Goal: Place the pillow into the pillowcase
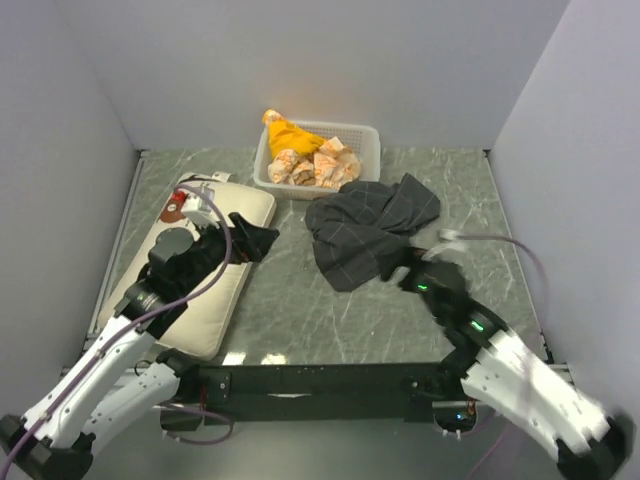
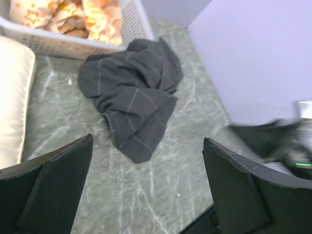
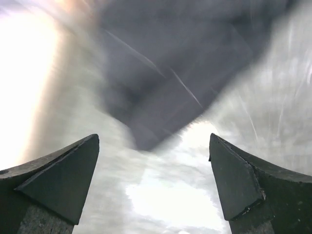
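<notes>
Pillowcase crumpled (charcoal windowpane check), pillow plump, cream

Pale lavender walls enclose a green, seemingly marble tabletop.

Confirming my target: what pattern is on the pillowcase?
The pillowcase is charcoal grey with thin light check lines, clearest in the left wrist view.

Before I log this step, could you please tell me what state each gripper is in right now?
Left gripper: open, holding nothing.
Right gripper: open, holding nothing; the pillowcase lies just ahead of it.
</notes>
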